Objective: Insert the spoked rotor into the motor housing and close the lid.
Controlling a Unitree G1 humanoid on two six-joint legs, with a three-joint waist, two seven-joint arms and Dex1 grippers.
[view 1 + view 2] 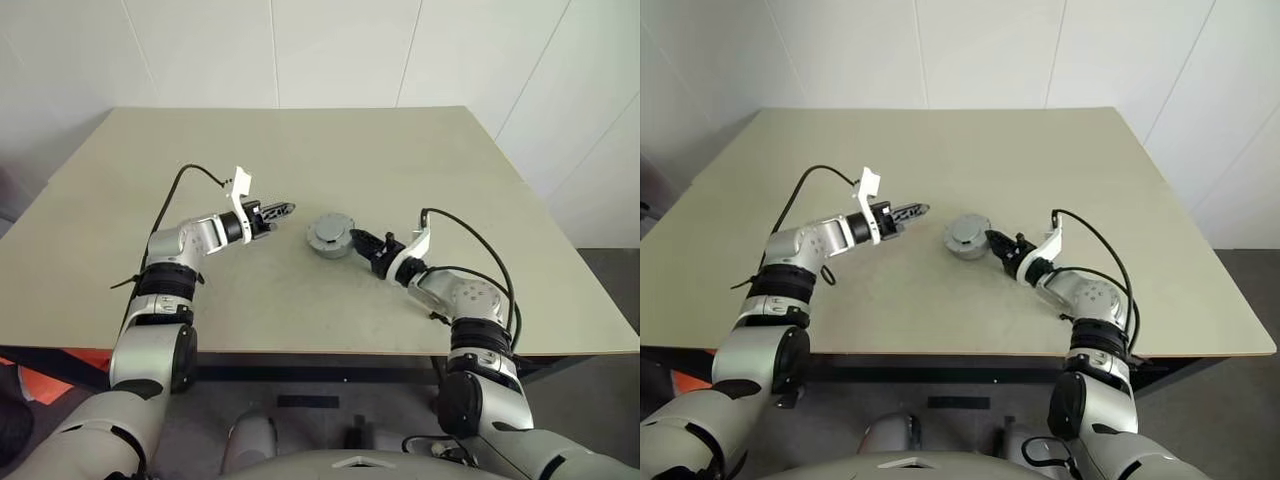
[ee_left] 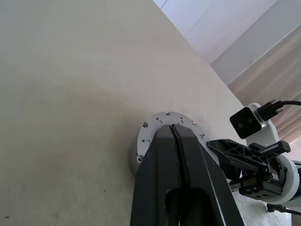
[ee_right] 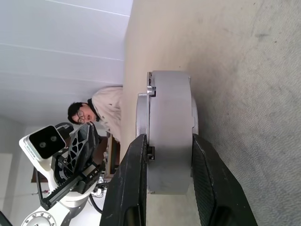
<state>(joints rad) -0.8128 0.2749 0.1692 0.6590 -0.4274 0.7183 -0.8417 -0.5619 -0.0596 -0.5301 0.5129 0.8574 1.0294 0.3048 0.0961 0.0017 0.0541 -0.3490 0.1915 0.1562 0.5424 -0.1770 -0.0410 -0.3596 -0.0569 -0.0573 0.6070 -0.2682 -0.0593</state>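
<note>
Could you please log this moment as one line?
lid on housing | right gripper clamps housing | left gripper shut, beside it

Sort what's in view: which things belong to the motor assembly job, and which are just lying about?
Belongs to the job:
- motor housing, gripped at its top and bottom by the right end effector
- lid, apparently seated on top of it
- left end effector, shut, held beside the housing

Not part of it:
- table
- person in the background
</note>
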